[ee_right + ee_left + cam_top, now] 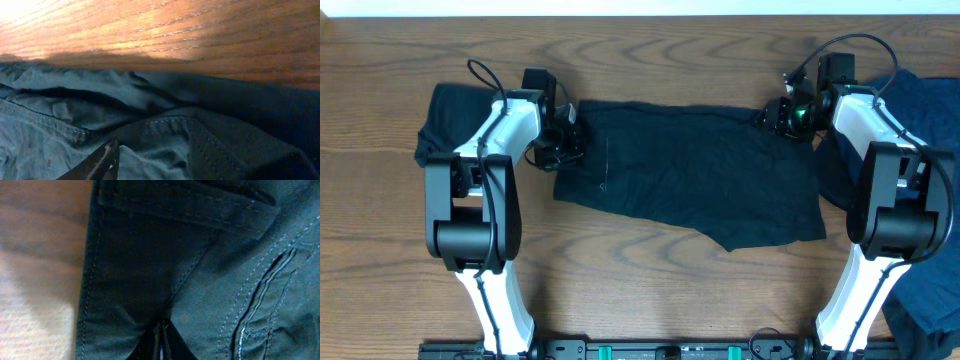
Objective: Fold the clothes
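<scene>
Item under work: spread black garment (700, 170), flat across the middle of the table (650, 60); far edge lying on the table, only the right gripper near it, near edge uneven and hanging lower toward the right.
Other stock: black heap (445, 120) at far left behind the left arm; navy garment (920, 100) at far right, partly under the right arm; neither folded.
Left gripper (565, 140): clenched at the middle of the left edge; wrist view shows seamed cloth drawn into the pinch.
Right gripper (782, 115): at the far-right corner; only one finger (97, 162) in wrist view, lying over rumpled hem; part open, not grasping.
Stage, as judged: left edge and far-right corner addressed, fold not yet made.
Risk, skewed fold: left edge pinched at its middle, far-right corner loose; uneven pull likely to drag the cloth diagonally.
Risk, dropped corner: bunched hem on the right offers a thin, unsure bite; slip probable on lifting.
Risk, single layer taken: pocket slit and flap close to the left pinch; upper layer liable to peel off the lower.
Risk, snag: navy garment near the right corner; liable to be swept along by a low pass.
</scene>
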`<control>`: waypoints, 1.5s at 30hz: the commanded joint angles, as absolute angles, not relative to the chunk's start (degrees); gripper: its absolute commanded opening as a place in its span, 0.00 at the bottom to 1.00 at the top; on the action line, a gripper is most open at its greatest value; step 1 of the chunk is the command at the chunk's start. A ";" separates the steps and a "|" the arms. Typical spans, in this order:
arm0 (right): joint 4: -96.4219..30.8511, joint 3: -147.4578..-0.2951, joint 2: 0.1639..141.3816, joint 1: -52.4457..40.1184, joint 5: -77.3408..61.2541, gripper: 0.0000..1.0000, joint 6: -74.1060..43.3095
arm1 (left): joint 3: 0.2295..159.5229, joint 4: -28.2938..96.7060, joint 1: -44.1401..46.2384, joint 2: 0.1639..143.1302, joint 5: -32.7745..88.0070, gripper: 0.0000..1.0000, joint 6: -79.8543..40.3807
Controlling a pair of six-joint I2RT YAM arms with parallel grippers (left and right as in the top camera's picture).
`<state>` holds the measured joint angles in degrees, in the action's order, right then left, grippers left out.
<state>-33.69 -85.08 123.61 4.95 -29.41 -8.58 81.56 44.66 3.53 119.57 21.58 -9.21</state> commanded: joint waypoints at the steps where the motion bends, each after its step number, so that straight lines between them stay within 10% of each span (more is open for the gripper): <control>1: -33.34 -84.93 124.16 4.43 -28.62 0.50 -8.54 | 79.61 44.69 3.18 115.37 16.91 0.06 -10.39; 4: -33.34 -84.93 124.16 4.43 -28.62 0.51 -8.54 | 79.61 42.70 3.18 109.97 16.88 0.12 -10.39; 7: -33.41 -84.93 124.16 4.45 -28.62 0.51 -8.54 | 79.61 39.16 3.16 106.24 16.82 0.50 -10.11; 10: -33.41 -84.93 124.16 4.43 -28.62 0.51 -8.54 | 79.61 34.94 3.16 105.51 14.63 0.67 -8.73; 31: -34.22 -84.93 124.16 4.47 -26.74 0.52 -8.49 | 79.61 21.41 3.18 117.54 13.02 0.66 1.89; 45: -34.48 -84.93 124.16 4.47 -25.76 0.51 -8.49 | 79.61 21.80 3.18 117.56 19.97 0.43 1.89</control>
